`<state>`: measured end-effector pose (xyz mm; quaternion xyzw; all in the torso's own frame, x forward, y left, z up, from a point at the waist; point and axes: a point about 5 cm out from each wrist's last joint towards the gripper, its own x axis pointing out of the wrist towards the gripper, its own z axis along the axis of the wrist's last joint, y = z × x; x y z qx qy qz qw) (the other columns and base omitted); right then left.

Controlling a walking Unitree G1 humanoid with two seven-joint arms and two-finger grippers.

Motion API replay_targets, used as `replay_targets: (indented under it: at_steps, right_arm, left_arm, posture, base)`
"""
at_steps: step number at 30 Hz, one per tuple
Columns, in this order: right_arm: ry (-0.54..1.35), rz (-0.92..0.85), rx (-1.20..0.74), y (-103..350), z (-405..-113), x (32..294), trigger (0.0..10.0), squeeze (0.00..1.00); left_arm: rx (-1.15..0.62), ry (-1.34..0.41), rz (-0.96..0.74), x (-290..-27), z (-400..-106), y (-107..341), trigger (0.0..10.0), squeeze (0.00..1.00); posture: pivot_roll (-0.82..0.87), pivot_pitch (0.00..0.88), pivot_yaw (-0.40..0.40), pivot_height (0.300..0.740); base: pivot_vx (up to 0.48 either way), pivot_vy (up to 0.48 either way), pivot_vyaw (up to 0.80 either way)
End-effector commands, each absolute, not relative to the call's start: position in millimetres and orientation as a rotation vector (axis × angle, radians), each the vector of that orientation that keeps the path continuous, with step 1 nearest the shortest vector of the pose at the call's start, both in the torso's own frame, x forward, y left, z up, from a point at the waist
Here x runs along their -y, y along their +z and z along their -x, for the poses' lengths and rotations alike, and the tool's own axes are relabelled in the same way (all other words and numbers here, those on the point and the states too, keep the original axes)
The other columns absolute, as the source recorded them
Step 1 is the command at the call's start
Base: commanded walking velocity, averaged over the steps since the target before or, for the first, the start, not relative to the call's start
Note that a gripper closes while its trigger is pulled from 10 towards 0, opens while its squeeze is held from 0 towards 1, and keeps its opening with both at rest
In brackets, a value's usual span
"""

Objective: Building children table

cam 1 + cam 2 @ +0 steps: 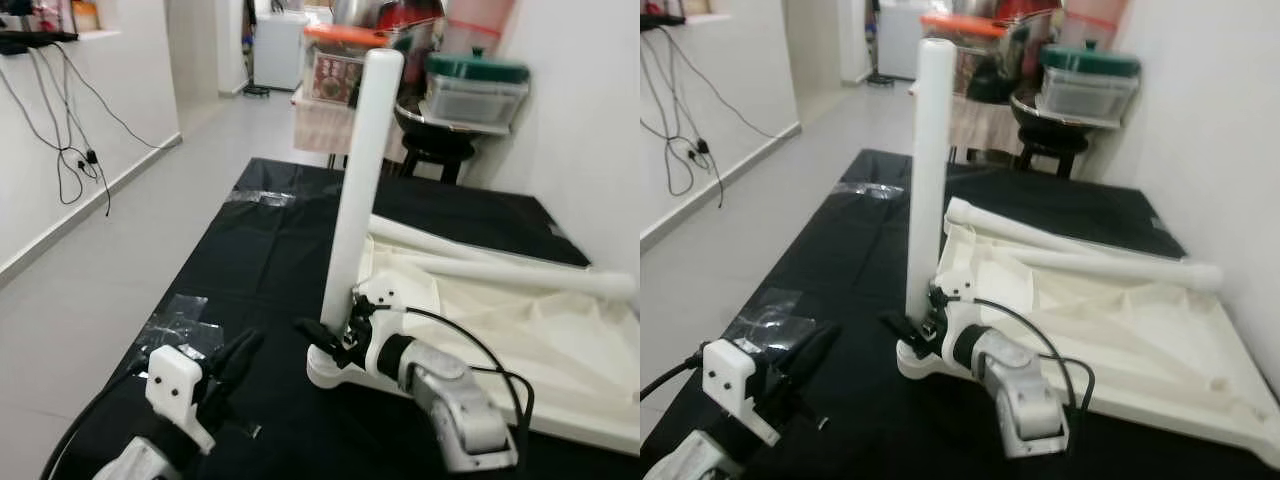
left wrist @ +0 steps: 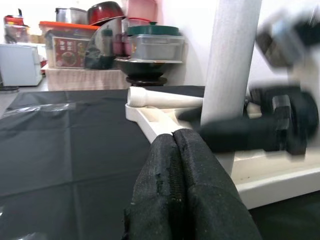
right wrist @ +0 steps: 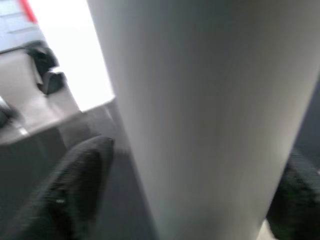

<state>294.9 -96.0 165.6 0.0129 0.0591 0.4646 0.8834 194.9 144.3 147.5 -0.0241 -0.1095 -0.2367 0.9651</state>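
Nearest the camera, left pincer (image 1: 237,362), black fingers pressed together, holding nothing, low over black sheet (image 1: 250,250). Just beyond it, right pincer (image 1: 335,335) open around upright white table leg (image 1: 360,180) near its base. Behind that pincer, overturned white tabletop (image 1: 1120,340) flat on the sheet, loose second leg (image 1: 1090,262) lying across its far edge.
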Motion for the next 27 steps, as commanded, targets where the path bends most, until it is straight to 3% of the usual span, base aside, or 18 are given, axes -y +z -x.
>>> replay_targets:
  at_steps: [1, 2, 3, 4, 12, 13, 14, 15, 16, 27]
  right_arm:
    - [1.147, -0.017, -0.072, 177, -296, 97, 10.0, 1.0]
    - [1.147, -0.017, -0.072, 177, -296, 97, 10.0, 1.0]
    - [1.224, -0.007, -0.071, 181, -298, 100, 10.0, 0.73]
    - [1.302, 0.017, -0.076, 184, -303, 101, 10.0, 0.0]
    - [1.499, 0.0, -0.114, 201, -333, 106, 10.0, 0.0]
    - [1.522, -0.007, -0.128, 203, -337, 106, 8.8, 0.0]
    - [1.522, -0.007, -0.128, 203, -337, 106, 8.8, 0.0]
    - [1.541, -0.015, -0.141, 204, -340, 107, 2.9, 0.0]
    - [1.555, -0.017, -0.147, 204, -342, 108, 0.0, 0.0]
    - [1.548, -0.038, -0.111, 202, -343, 125, 0.0, 0.0]
  left_arm:
    - [0.21, -0.483, 0.05, -142, -195, 145, 10.0, 0.0]
    - [0.21, -0.483, 0.05, -142, -195, 145, 10.0, 0.0]
    - [0.21, -0.483, 0.05, -141, -195, 145, 10.0, 0.0]
    - [0.21, -0.482, 0.05, -141, -195, 144, 10.0, 0.0]
    - [0.209, -0.478, 0.045, -141, -195, 144, 10.0, 0.0]
    - [0.208, -0.478, 0.045, -141, -196, 144, 10.0, 0.0]
    - [0.208, -0.478, 0.045, -141, -196, 144, 10.0, 0.0]
    - [0.207, -0.477, 0.044, -141, -196, 143, 10.0, 0.0]
    - [0.207, -0.477, 0.044, -140, -196, 143, 10.0, 0.0]
    - [0.209, -0.477, 0.046, -139, -195, 143, 10.0, 0.0]
  posture:
    - [-0.01, 0.0, -0.121, 0.74]
    - [-0.01, 0.0, -0.121, 0.74]
    - [-0.01, 0.0, -0.121, 0.74]
    - [0.0, 0.0, -0.124, 0.74]
    - [0.01, 0.0, -0.125, 0.74]
    - [0.02, 0.0, -0.128, 0.74]
    - [0.02, 0.0, -0.128, 0.74]
    - [0.02, 0.0, -0.129, 0.74]
    - [0.02, 0.0, -0.13, 0.74]
    - [0.01, 0.0, -0.13, 0.74]
  base:
    - [0.0, 0.0, 0.0]
    - [0.0, 0.0, 0.0]
    - [0.0, 0.0, 0.0]
    - [0.0, 0.0, 0.0]
    - [0.0, 0.0, 0.0]
    - [0.0, 0.0, 0.0]
    - [0.0, 0.0, 0.0]
    - [0.0, 0.0, 0.0]
    - [0.0, 0.0, 0.0]
    - [0.0, 0.0, 0.0]
